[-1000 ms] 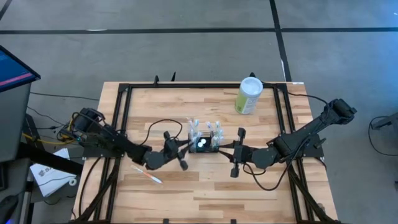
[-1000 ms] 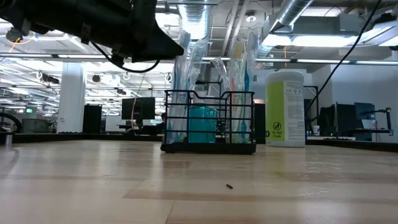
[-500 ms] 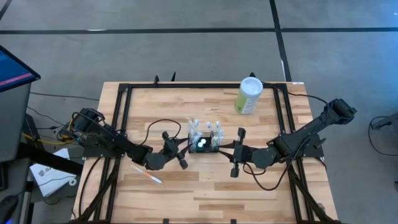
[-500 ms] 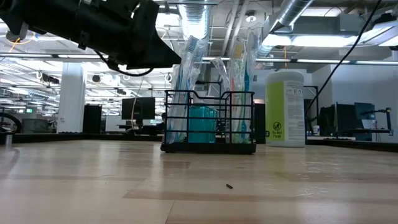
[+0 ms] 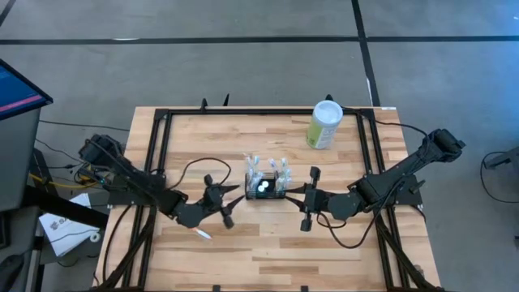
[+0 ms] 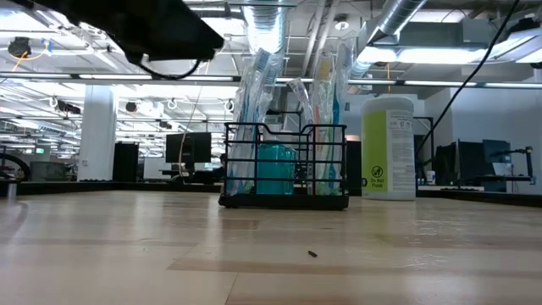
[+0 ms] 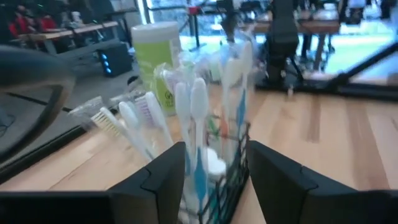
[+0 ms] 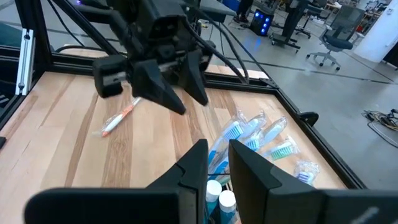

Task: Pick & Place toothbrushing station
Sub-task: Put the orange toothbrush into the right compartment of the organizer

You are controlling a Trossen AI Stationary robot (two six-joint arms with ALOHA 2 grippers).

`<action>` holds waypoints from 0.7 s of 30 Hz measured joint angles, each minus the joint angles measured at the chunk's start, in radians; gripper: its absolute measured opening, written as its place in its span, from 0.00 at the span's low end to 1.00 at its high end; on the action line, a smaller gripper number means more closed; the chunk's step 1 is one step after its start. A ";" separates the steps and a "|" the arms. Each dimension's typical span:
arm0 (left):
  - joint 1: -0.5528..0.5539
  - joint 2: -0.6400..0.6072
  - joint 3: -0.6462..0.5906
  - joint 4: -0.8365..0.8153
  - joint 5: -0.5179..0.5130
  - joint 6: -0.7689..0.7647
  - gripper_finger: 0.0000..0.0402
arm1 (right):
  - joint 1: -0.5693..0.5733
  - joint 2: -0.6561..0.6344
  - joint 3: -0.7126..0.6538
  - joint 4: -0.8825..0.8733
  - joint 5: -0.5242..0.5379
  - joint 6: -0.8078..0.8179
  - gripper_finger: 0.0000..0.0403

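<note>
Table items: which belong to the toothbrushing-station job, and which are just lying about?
Job: caddy holding wrapped toothbrushes; loose toothbrush; left gripper, open beside the caddy; right gripper at its other side.
Lying about: green canister.

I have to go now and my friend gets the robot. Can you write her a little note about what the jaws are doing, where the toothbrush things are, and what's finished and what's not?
Left gripper: jaws open, empty, just left of the caddy.
Right gripper: at the caddy's right side, jaws narrowly apart; whether it grips the wire is not clear.
Toothbrushing station: black wire caddy standing mid-table, holding several wrapped toothbrushes and two teal bottles.
One wrapped toothbrush lies on the table near the left arm.
Green canister stands at the back.
Done: most brushes are in the caddy.
Left: probably the loose toothbrush.
</note>
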 joint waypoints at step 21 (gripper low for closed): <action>-0.107 -0.312 0.000 -0.845 0.485 -0.459 0.38 | 0.001 0.000 0.000 -0.010 -0.007 0.000 0.14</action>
